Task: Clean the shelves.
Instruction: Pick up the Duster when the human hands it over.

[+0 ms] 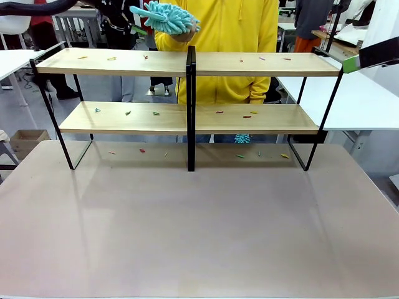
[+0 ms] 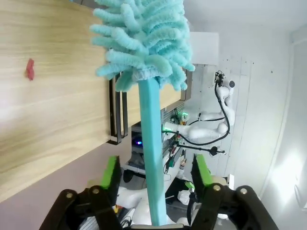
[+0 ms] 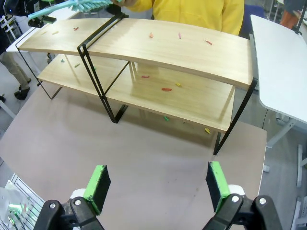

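Note:
The shelves [image 1: 187, 62] are two long light-wood boards in a black frame, standing across the far half of the table, and they also fill the right wrist view [image 3: 158, 45]. Small coloured scraps [image 1: 219, 112] lie on both boards. A person in yellow holds a teal fluffy duster [image 1: 167, 17] by its head above the upper board's left half. My left gripper [image 1: 134, 18] is at the handle end. In the left wrist view the handle [image 2: 152, 158] runs between my left gripper's [image 2: 156, 175] open green pads with gaps on both sides. My right gripper [image 3: 158, 184] hangs open over the table.
More scraps [image 1: 142, 150] lie on the brown table [image 1: 199, 224] under the lower board. White tables [image 1: 368, 99] stand to the right and left. My right gripper's green tip [image 1: 352, 63] sits by the upper board's right end. The near half of the table is bare.

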You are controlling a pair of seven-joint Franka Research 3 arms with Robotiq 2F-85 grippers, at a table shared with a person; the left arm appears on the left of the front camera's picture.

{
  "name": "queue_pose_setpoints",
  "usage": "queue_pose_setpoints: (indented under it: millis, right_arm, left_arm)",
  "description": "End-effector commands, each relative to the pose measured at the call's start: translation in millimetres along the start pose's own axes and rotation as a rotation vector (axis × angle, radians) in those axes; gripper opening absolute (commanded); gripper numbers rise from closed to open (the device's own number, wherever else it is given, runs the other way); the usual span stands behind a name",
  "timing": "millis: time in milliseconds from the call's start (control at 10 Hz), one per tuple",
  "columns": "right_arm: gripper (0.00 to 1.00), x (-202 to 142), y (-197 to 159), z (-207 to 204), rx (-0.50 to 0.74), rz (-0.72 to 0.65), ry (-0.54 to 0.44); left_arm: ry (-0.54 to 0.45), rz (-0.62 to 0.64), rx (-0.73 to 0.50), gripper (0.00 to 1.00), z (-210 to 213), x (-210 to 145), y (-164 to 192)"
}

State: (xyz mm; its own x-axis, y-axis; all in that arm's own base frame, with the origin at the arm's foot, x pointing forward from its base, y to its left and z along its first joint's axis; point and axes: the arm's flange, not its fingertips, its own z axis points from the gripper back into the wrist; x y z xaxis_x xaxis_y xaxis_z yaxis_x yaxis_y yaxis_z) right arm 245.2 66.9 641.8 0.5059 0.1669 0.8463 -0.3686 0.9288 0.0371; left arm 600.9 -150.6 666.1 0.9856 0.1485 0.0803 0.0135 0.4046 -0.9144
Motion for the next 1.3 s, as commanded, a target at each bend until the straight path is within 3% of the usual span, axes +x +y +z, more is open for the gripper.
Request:
queue_pose_setpoints:
  millis: [0, 100, 200, 400, 900, 1200]
  right_arm:
    - [1.0, -0.2, -0.5, 0.2, 0.002, 0.001, 0.002]
    - [1.0, -0.2, -0.5, 0.2, 0.002, 0.001, 0.002]
    - [1.0, -0.2, -0.5, 0.2, 0.002, 0.001, 0.002]
    - [1.0, -0.2, -0.5, 0.2, 0.002, 0.001, 0.002]
    - [1.0, -0.2, -0.5, 0.2, 0.002, 0.001, 0.002]
    - [1.0, -0.2, -0.5, 0.2, 0.002, 0.001, 0.002]
  left_arm:
    - [-0.023, -0.024, -0.022, 0.0, -3.2, -11.7, 4.5]
    - [-0.033, -0.025, -0.02, 0.0, -3.6, -11.9, 4.9]
    - [-0.037, -0.024, -0.015, 0.14, -3.9, -11.5, 4.8]
    - [-0.053, -0.027, -0.003, 0.0, -3.2, -10.6, 4.4]
    - [-0.058, -0.033, 0.009, 0.0, -3.8, -11.3, 4.8]
    - [0.012, -0.188, 0.029, 0.0, 42.8, -47.7, -7.5]
